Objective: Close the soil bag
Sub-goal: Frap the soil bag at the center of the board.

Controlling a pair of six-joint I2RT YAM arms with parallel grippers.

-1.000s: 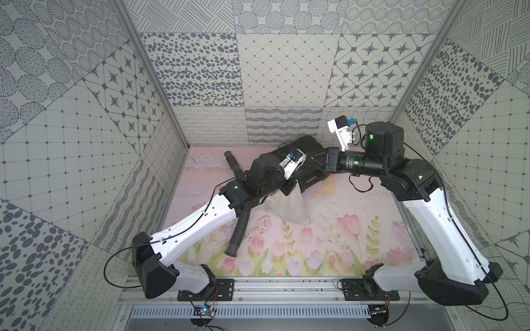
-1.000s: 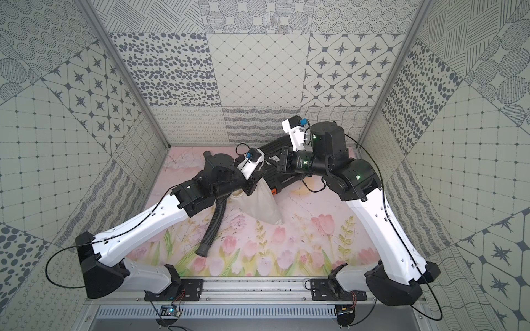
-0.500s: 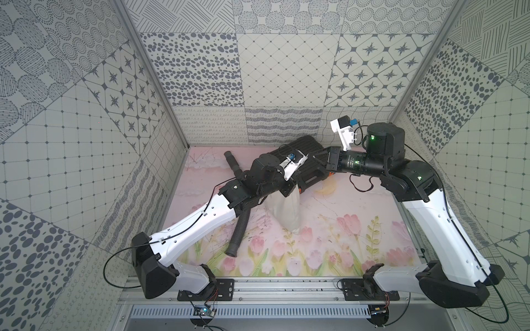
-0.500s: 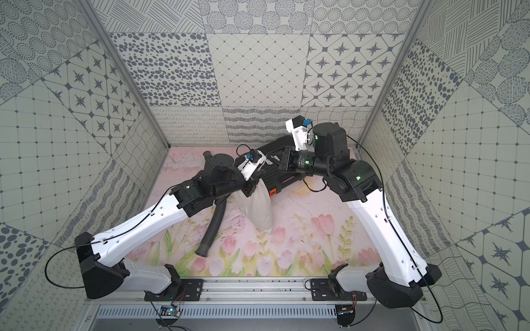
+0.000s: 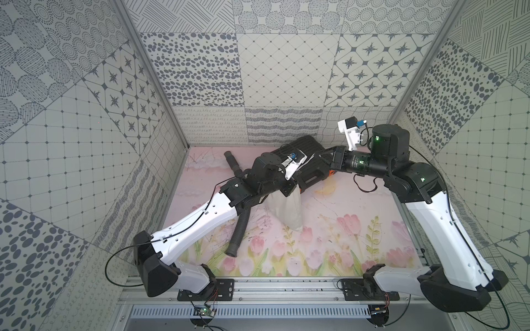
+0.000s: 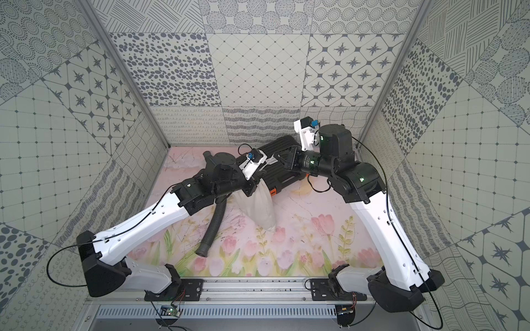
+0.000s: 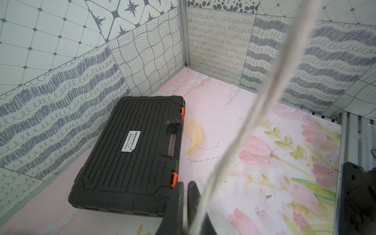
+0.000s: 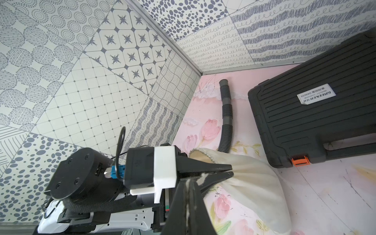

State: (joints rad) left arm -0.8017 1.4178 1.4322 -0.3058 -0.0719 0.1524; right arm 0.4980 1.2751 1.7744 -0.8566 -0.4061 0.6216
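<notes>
Soil bag (image 5: 286,210): one sack of off-white woven cloth, soft, creased and pillow-shaped
Where it sits: near the middle of the worktop (image 5: 338,235), between the black case (image 7: 130,154) and the hose (image 5: 239,232), just beside the case; its mouth end is raised at the left claw and its lower corner rests on the worktop
Mouth: hemmed and puckered into folds where the left claw pinches it; in the right wrist view part of the rim gapes beside that claw
Cord (image 7: 264,101): one pale, thin line, pulled straight, running from the bag's mouth up to the right claw; blurred close to the left wrist lens
Left claw (image 8: 231,170): black tapered fingers pressed together, clamped on the gathered cloth of the bag's mouth
Right claw (image 8: 188,183): black fingers pressed together with the cord nipped between them, held above the case
Black case: one, hard ribbed plastic, flat and rectangular with rounded corners, a moulded handle, a white label and two orange latches (image 7: 182,112); it lies flat against the back wall
Hose: one, black, corrugated and slightly bent, lying on the worktop with a smooth cuff at each end
Worktop: a smooth sheet printed with pink tulips and green leaves
Arms: two, with white shells and black joints
</notes>
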